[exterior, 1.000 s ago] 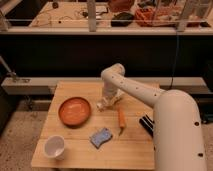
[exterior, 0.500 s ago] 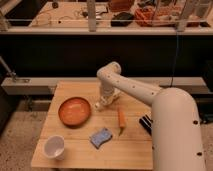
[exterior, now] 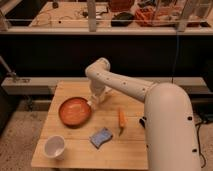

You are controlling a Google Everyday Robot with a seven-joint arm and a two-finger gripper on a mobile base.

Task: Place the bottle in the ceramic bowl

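Note:
The orange-brown ceramic bowl [exterior: 75, 111] sits on the left half of the wooden table [exterior: 130, 145]. My gripper [exterior: 94, 101] hangs low over the table at the bowl's right rim. It is shut on the small white bottle [exterior: 98, 96], which shows as a pale slim shape at the end of the white arm [exterior: 125, 86]. The bottle is just right of the bowl's rim and outside the bowl. The bowl is empty.
An orange carrot [exterior: 121, 118] lies right of the gripper. A blue sponge [exterior: 101, 137] lies at the front middle. A white cup [exterior: 54, 146] stands at the front left corner. A black bar [exterior: 142, 122] is partly hidden by the arm.
My gripper with the bottle has moved a little up and left over the table, close by the bowl's right rim. The other things have not moved.

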